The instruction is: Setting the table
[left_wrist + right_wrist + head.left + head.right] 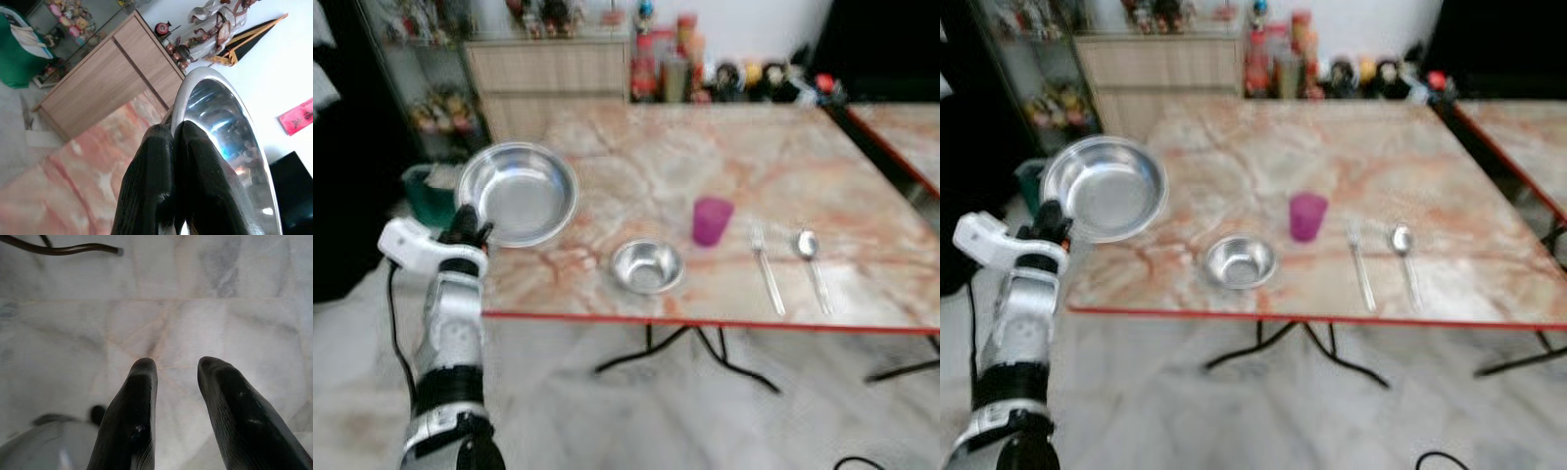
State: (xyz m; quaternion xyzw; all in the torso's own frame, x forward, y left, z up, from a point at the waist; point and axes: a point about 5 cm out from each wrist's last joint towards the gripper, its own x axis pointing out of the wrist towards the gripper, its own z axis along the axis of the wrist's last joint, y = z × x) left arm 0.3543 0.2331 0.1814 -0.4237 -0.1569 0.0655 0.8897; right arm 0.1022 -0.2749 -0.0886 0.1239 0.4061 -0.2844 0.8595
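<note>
My left gripper (467, 217) is shut on the near rim of a large steel plate (519, 192), held tilted over the table's left front corner. In the left wrist view the two black fingers (161, 161) pinch the plate's rim (195, 88). On the marble table (773, 166) stand a small steel bowl (647, 266), a purple cup (712, 220), a fork (767, 268) and a spoon (812, 262), in a row near the front edge. My right gripper (176, 369) is open, hanging over the floor with nothing between its fingers.
The table has a red front edge (705, 321) with black legs (685, 348) beneath. A wooden cabinet (548, 78) and bottles (666, 59) stand behind it. A green bin (431, 196) sits to the left. A second table (901, 127) is at the right. A cable (58, 248) is on my right arm.
</note>
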